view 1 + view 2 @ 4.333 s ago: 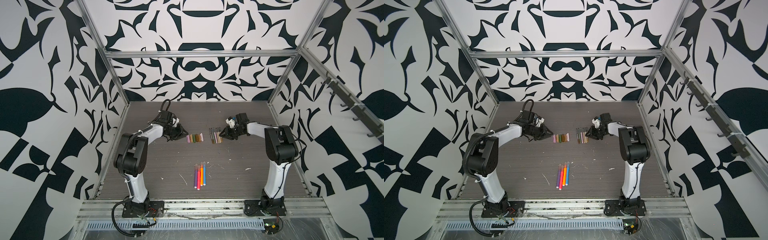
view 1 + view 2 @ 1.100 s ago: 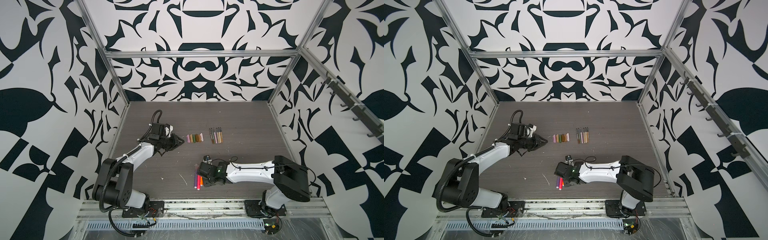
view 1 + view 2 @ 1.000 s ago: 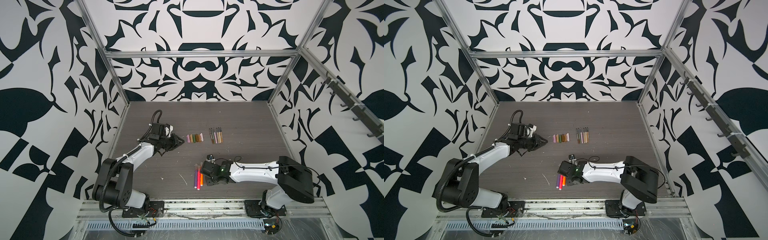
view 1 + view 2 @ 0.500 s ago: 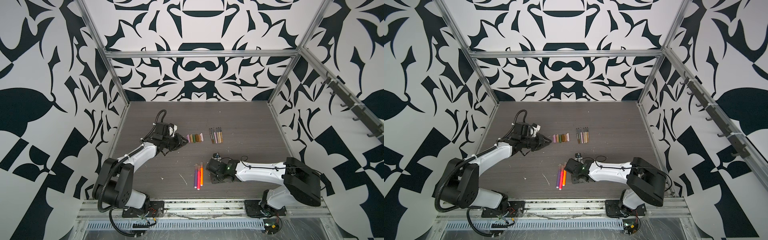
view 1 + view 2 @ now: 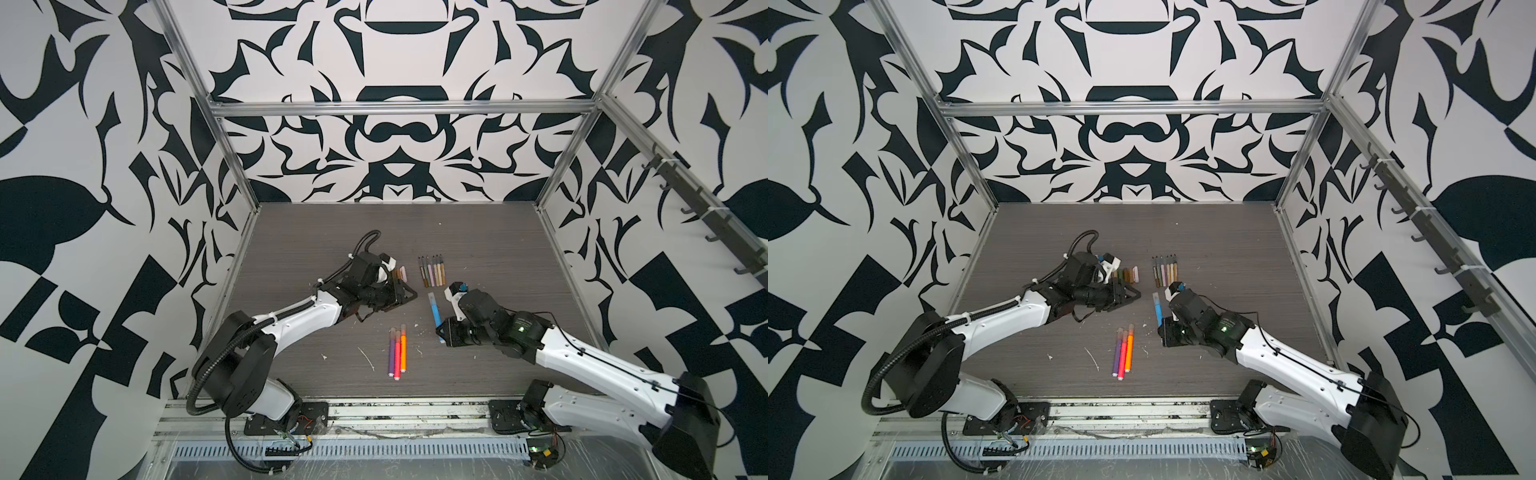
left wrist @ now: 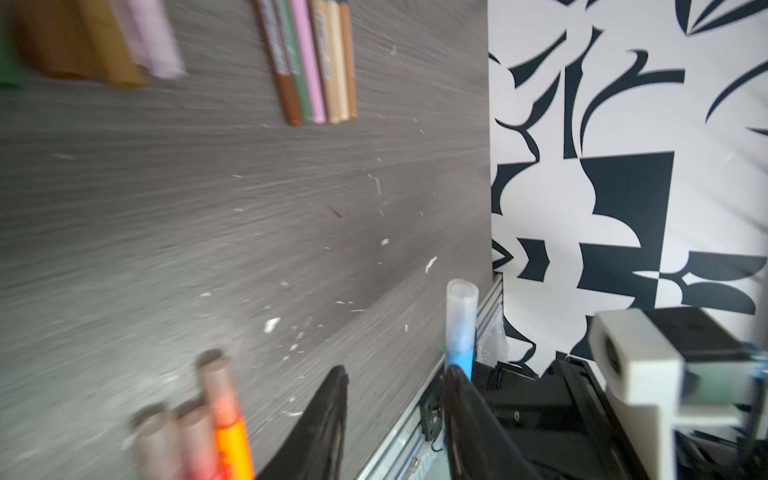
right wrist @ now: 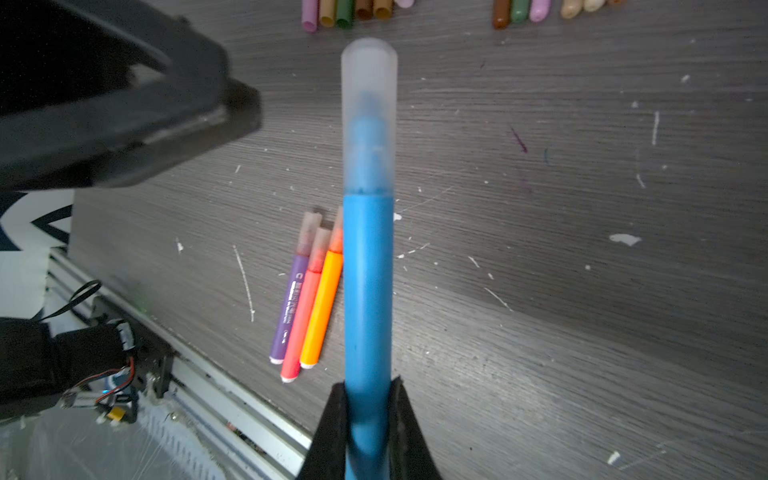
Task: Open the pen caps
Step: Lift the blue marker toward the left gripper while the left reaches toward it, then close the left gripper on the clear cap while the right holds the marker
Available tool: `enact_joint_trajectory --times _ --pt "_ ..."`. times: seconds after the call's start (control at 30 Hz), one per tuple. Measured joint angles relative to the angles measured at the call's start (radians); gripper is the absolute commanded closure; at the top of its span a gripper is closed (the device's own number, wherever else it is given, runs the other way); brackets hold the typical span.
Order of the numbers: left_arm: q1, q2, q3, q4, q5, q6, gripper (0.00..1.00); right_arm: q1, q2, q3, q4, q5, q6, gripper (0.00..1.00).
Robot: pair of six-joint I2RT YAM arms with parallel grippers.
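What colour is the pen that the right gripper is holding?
The pen is bright blue with a frosted clear cap; the right wrist view shows it best.

Gotta say the walls are loud: flat wall panels (image 5: 395, 137) in white with big black swirly leaf shapes. The wood-grain tabletop (image 5: 498, 257) is dark grey, streaky, dotted with white flecks. Right of centre in both top views is the chunky sky-blue plastic marker (image 5: 435, 316), its frosted milky see-through cap (image 7: 369, 83) tinted blue inside. Lower centre, three thick markers (image 5: 397, 353): purple, coral-pink, orange, white ends, hazy pinkish-brown caps (image 7: 311, 232). Mid-frame the slim pens (image 5: 432, 271) go brown, green, pink, tan; left of them the short loose plastic caps (image 5: 1130, 274) are pink, tan, green, brown. Robot arms (image 5: 299, 320): white with black joints.
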Motion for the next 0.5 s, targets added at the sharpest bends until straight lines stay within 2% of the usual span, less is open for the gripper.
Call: enact_joint_trajectory --times 0.5 --pt "-0.064 0.088 0.05 0.087 -0.01 -0.069 0.58 -0.021 0.0 0.011 -0.021 -0.087 -0.021 1.0"
